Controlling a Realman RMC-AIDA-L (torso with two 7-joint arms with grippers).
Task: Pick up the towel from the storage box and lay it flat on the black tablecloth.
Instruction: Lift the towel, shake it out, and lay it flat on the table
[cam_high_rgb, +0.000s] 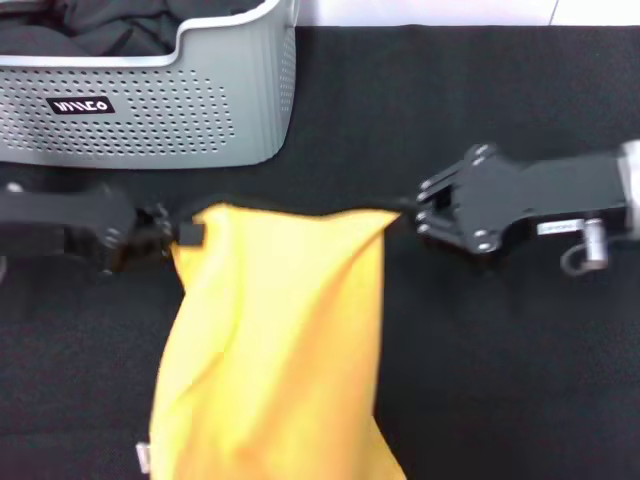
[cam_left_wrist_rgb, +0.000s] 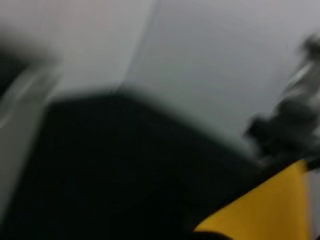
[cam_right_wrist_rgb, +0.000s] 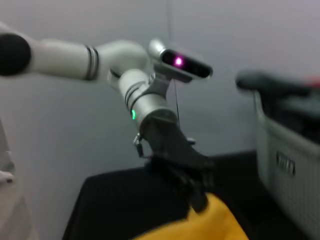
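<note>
1. Towel (cam_high_rgb: 275, 340) is the thing to manage: it is out of the box (cam_high_rgb: 150, 110) and hangs in the air over the tablecloth (cam_high_rgb: 480, 380), strung by its top edge between the two grippers, in front of the box.
2. Step in hand, as I judge it, is the spread-and-lower. To do it well, both arms should keep the top edge taut and level, come down together, and let the hanging end meet the tablecloth first, then draw the edge along so the rest rolls out without folds.
3. Space matters: the box stands close behind the held edge, so the towel is best laid on the open black area toward the robot, clear of the box wall.
4. Left gripper (cam_high_rgb: 185, 233) pinches the towel's left top corner, jaws closed on the cloth; the right wrist view shows the same corner gathered under its fingers.
5. Right gripper (cam_high_rgb: 405, 215) meets the right top corner and seems to hold it, since the edge stays up, though the fingertips themselves are hard to make out.
6. Looks: bright yellow-orange face toward the camera, soft, with long vertical creases and a sagging, narrowed drape; a thin black trim runs along the top edge.
7. Smallest detail: a white tag (cam_high_rgb: 143, 458) shows near the lower left edge.
</note>
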